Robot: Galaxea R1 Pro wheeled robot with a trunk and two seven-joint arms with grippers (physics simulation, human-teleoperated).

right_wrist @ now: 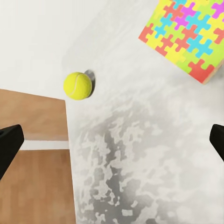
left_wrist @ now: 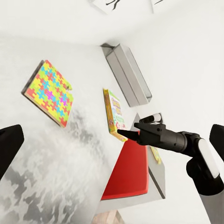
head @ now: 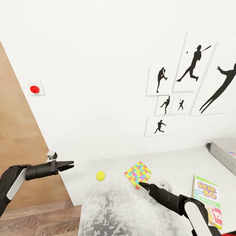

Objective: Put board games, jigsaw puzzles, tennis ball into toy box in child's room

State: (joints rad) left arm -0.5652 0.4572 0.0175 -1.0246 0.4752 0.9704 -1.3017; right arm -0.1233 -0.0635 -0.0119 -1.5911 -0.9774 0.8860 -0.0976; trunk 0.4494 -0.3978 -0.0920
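A yellow-green tennis ball (head: 100, 176) (right_wrist: 78, 85) lies near the left end of the pale mottled table (head: 114, 209). To its right lies a multicolour jigsaw puzzle (head: 138, 174) (left_wrist: 49, 92) (right_wrist: 186, 35), flat on the table. A SKIP-BO board game (head: 207, 200) (left_wrist: 114, 114) lies at the right, and the grey toy box (head: 223, 150) (left_wrist: 128, 74) stands behind it. My left gripper (head: 68, 165) hangs just off the table's left end, open, its fingers (left_wrist: 9, 149) wide apart. My right gripper (head: 141, 184) is well above the table by the puzzle's near corner, open and empty, fingers (right_wrist: 9, 144) spread.
A white wall with black sports-silhouette pictures (head: 193, 65) runs close behind the table. A red dome button (head: 34, 88) sits on the wall at the left. Wood floor (head: 39, 219) lies off the table's left end. A red-covered bed shows beside the table.
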